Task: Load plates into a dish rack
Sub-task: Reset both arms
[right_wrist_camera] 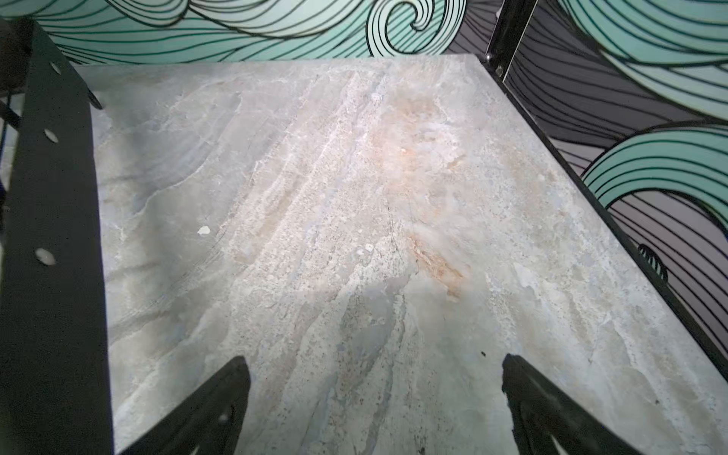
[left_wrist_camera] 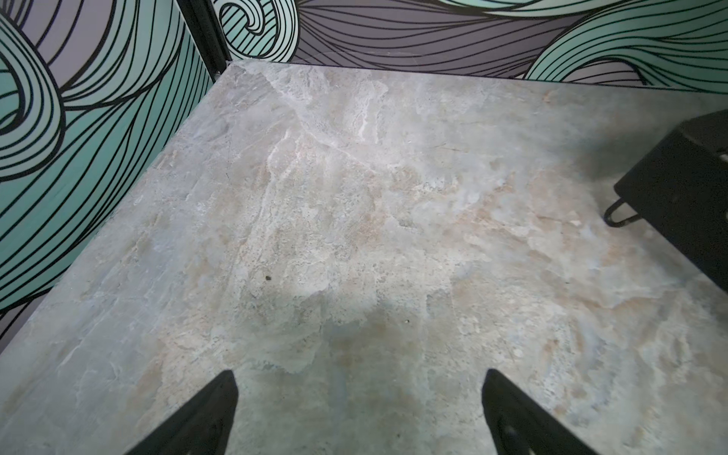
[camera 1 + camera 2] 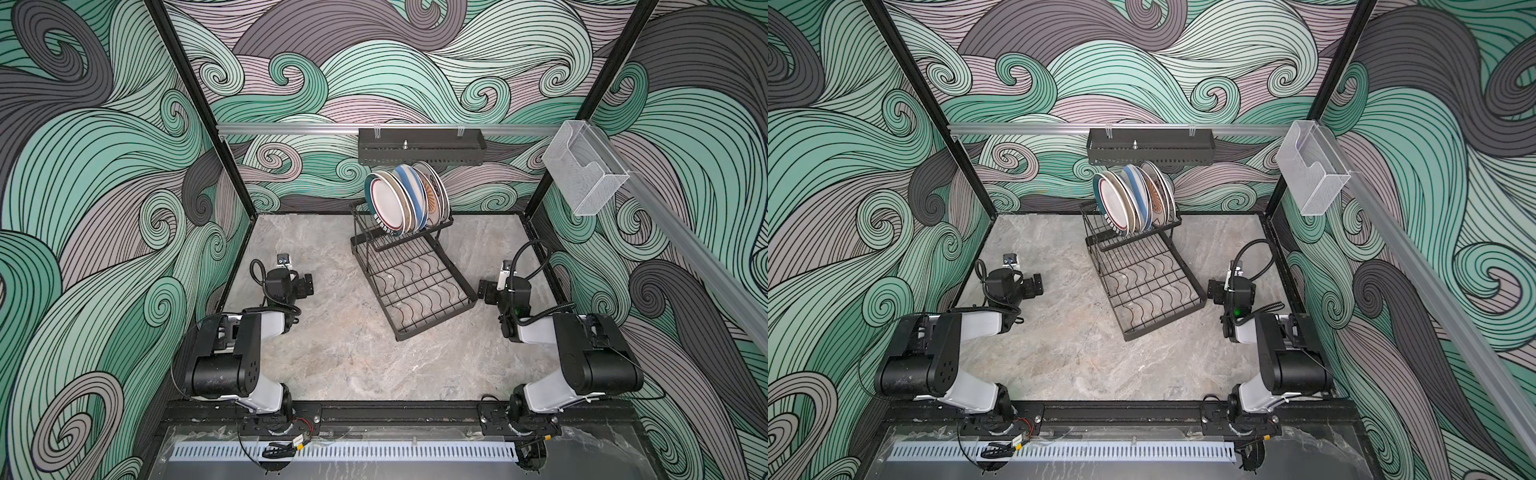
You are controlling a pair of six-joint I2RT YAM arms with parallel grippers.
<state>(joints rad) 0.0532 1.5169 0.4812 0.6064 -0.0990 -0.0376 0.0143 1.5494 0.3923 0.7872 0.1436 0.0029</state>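
Several plates stand on edge, packed side by side, in the raised upper tier of the black wire dish rack at the back centre. The front one is white with a teal rim. The rack's flat lower grid holds nothing. My left gripper hovers over bare tabletop to the left of the rack, open and empty. A corner of the rack shows in its wrist view. My right gripper is open and empty just off the rack's right side.
A black perforated shelf hangs on the back rail above the plates. A wire mesh box hangs on the right rail. The marble tabletop is walled in on the left, back and right.
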